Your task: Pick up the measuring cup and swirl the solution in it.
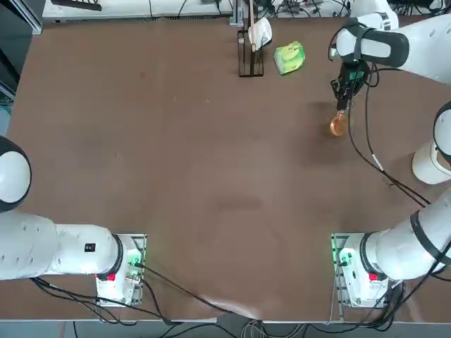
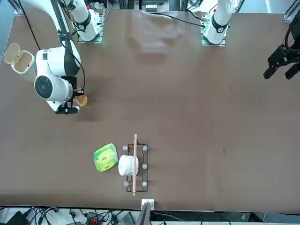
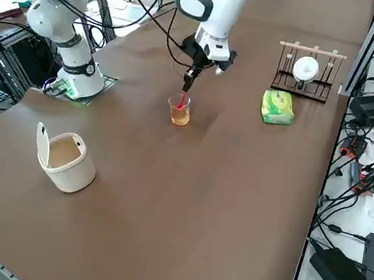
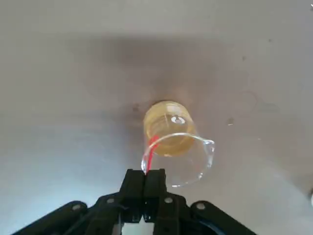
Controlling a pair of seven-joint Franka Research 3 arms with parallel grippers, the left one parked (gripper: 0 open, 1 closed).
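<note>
The right pincer (image 4: 145,177), fingers pinched tight on a red stirrer in the measuring cup (image 4: 173,147), is above the clear vessel on the brown surface (image 3: 185,202); amber solution (image 3: 179,116) pools in its base. Near the surface's edge sits an open-lidded cream bin (image 3: 66,158), its inside unclear.

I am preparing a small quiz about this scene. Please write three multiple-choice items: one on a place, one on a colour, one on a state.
1. What lies beside the rack?
A. green-yellow packet
B. blue bowl
C. red book

2. Colour of the solution in the measuring cup?
A. blue
B. amber-orange
C. black

3. The right gripper jaws are:
A. wide open over the lidded bin
B. shut on the red stirrer
C. out of view

Answers:
1 A, the packet lies next to it.
2 B, seen through the glass.
3 B, the wrist view shows it.
</note>
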